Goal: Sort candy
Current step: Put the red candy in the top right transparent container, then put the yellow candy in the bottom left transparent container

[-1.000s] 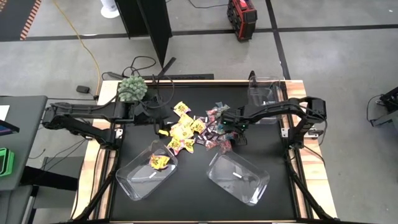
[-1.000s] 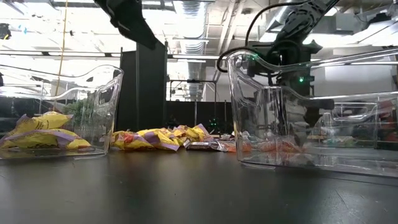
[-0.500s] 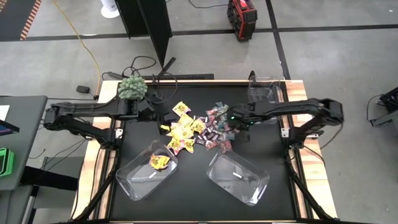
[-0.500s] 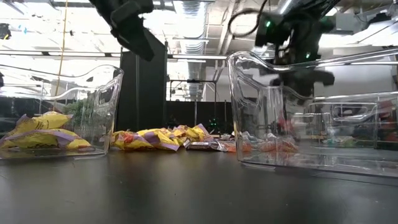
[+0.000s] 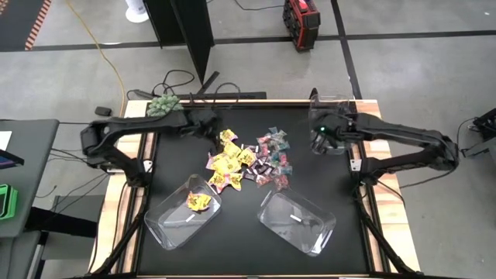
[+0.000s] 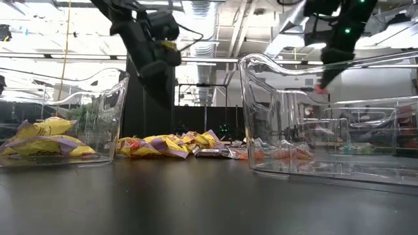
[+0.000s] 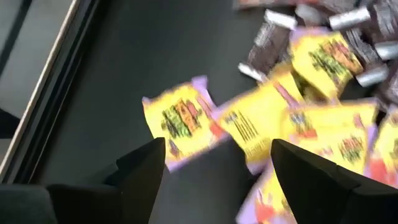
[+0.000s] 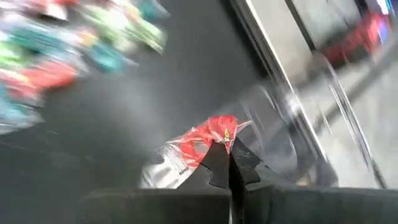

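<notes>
Right claw (image 8: 229,163) is pinching shut on a red-and-silver sweet (image 8: 208,142), hanging over the clear bin (image 5: 332,118) at the worktop's (image 5: 356,194) 2 o'clock corner. Left claw (image 7: 217,165) is spread wide, gripping nothing, hovering over the yellow packets (image 7: 261,118) at the pile's 10 o'clock edge. Candy pile (image 5: 248,159) is sitting mid-worktop: yellow toward 9 o'clock, dark bars (image 5: 262,168) in the middle, teal-and-pink wrappers (image 5: 273,143) toward 3 o'clock. 7 o'clock bin (image 5: 174,221) is holding a yellow packet (image 5: 198,201). 5 o'clock bin (image 5: 298,221) is lying just beside the pile.
</notes>
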Controlling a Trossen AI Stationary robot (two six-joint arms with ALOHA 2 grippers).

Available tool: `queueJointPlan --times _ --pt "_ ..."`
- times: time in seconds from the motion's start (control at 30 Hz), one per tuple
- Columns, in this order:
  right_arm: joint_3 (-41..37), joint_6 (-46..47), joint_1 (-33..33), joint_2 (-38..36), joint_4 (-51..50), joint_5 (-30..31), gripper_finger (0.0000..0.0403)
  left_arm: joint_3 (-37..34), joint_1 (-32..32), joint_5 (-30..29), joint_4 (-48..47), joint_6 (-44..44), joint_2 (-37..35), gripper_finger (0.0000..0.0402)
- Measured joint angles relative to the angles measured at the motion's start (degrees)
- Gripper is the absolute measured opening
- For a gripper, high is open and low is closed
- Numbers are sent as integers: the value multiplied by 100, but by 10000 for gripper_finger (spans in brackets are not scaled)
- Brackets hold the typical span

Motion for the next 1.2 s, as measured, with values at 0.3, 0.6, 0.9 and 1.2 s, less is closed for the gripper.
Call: queueJointPlan --times 0.3,0.6,0.9,1.2 --pt "-7 765 -852 42 -457 99 32 764 917 367 -61 225 967 256" --pt "-190 790 -1034 27 -448 86 229 1188 1350 665 -199 354 1674 255" --pt "-192 735 -774 19 -223 86 294 1365 1648 1938 -606 518 2219 254" --pt "-192 728 -423 19 60 86 291 1362 1603 1997 -619 855 2510 242"
